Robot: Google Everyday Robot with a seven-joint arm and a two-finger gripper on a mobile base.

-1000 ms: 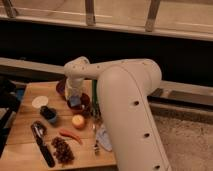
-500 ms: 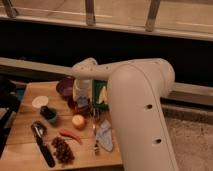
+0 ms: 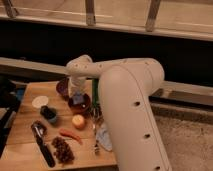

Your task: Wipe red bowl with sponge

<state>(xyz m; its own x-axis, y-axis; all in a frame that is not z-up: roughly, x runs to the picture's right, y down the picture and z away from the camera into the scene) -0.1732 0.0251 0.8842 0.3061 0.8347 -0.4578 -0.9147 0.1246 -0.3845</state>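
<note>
The red bowl (image 3: 85, 107) stands on the right half of the desk, nearer the far edge than the near one, with its mouth upward. It is round, so it offers no long axis to line up with. What counts is that its hollow lies straight beneath the gripper (image 3: 76, 98), which hangs wrist-down into it from the far-edge side. Inside the rim, at the gripper's tip, shows a pale bluish patch that I take for the sponge (image 3: 78, 100). Whether it presses on the bowl's floor cannot be told. How wide the gripper stands, and whether it truly has hold of that patch, cannot be told either, as the wrist covers it. By my judgement the wipe calls for short strokes kept within the rim. They should press down rather than sideways, since a sideways shove could slide the bowl.

Just beside it, toward the far edge and the left edge, sits a darker bowl (image 3: 62, 88). An orange fruit (image 3: 78, 121) lies just on its near side. Toward the left edge are a small dark cup (image 3: 48, 114) and a white disc (image 3: 40, 101). Nearer the near edge lie a red pepper (image 3: 70, 134), a cluster of grapes (image 3: 62, 149) and a black-handled tool (image 3: 43, 145). By the right edge lie a fork (image 3: 95, 144) and a pale cloth (image 3: 105, 138).
</note>
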